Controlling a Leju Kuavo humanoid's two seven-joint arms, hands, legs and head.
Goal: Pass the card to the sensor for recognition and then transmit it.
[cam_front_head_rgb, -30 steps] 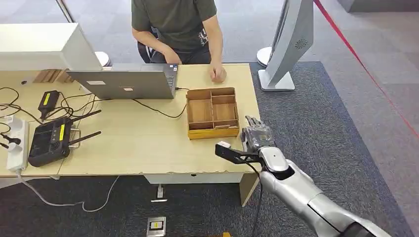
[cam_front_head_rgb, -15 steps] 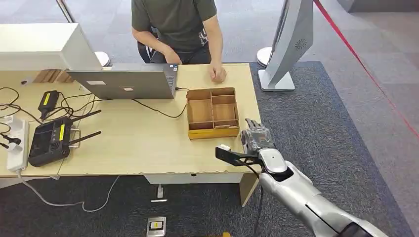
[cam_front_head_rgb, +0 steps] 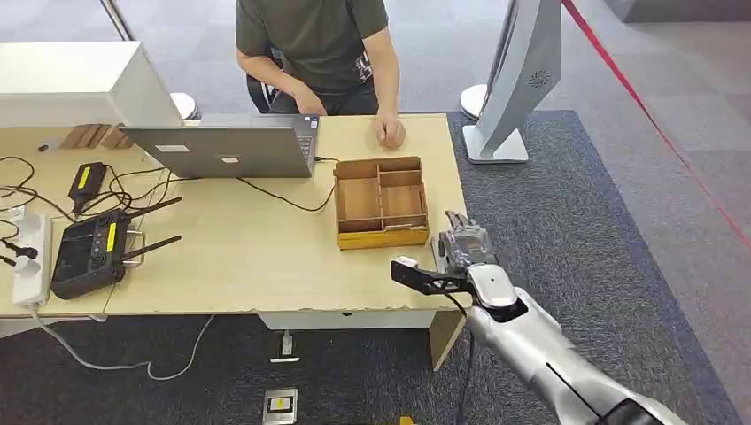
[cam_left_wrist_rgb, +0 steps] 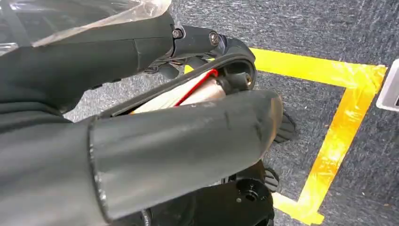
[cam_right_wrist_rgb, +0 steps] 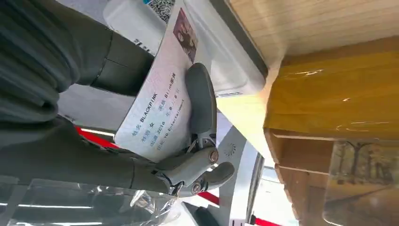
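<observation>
- The right hand (cam_front_head_rgb: 462,246) hangs at the table's near right corner, just beside the wooden tray (cam_front_head_rgb: 381,202); it holds the card (cam_right_wrist_rgb: 155,101), pinned flat between the fingers on its printed face and the thumb (cam_right_wrist_rgb: 200,101) behind.
- In the right wrist view the card sits close to a pale, flat device (cam_right_wrist_rgb: 221,52) on the table edge, which I take to be the sensor; whether card and device touch, I cannot tell.
- The card looks thin, stiff and light, with a smooth printed face that could slide under a loose pinch. A hold across the flat faces near one short edge seems best, leaving the rest free to face the reader.
- Bending looks unlikely, but a glossy card can pivot between pads, so the pinch wants to stay square.
- The left hand (cam_left_wrist_rgb: 202,89) hangs low over the carpet (cam_left_wrist_rgb: 329,28) near yellow floor tape (cam_left_wrist_rgb: 339,141). Its fingers look curled in, and something pale with a red edge shows between them; I cannot tell whether it holds anything.
- The table (cam_front_head_rgb: 266,257) is light wood, smooth and level. A laptop (cam_front_head_rgb: 221,146), a black router (cam_front_head_rgb: 89,252), a power strip (cam_front_head_rgb: 27,257) and loose cables lie on its left part.
- A person (cam_front_head_rgb: 314,44) sits at the far side, one hand (cam_front_head_rgb: 390,133) resting on the table by the tray.
- Grey carpet surrounds the table; a tall grey stand (cam_front_head_rgb: 518,80) rises to the right, with a red line (cam_front_head_rgb: 655,124) running across the floor beyond.
</observation>
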